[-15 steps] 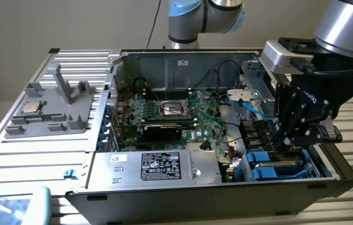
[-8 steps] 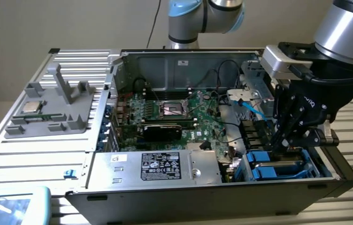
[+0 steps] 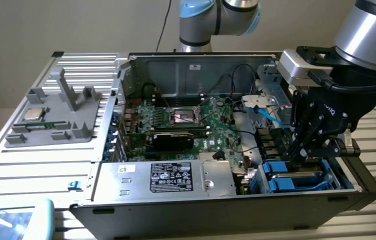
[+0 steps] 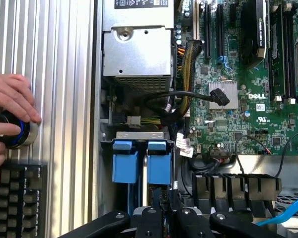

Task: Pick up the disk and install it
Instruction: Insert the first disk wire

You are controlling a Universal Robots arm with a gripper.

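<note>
The disk (image 3: 293,176), framed by a bright blue plastic carrier, sits in the drive bay at the near corner of the open computer case, toward the exterior view's right. Its blue frame lies level with the bay, with a strip of silver-grey drive body visible between the blue edges. In the wrist view, two blue carrier end tabs (image 4: 141,161) stand side by side, a gap between them, beneath a grey metal crossbar; which tab belongs to this disk cannot be told.

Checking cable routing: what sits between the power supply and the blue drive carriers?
Wrist view: a looped black cable and a white connector lie between the power supply and the blue drive carriers.
</note>
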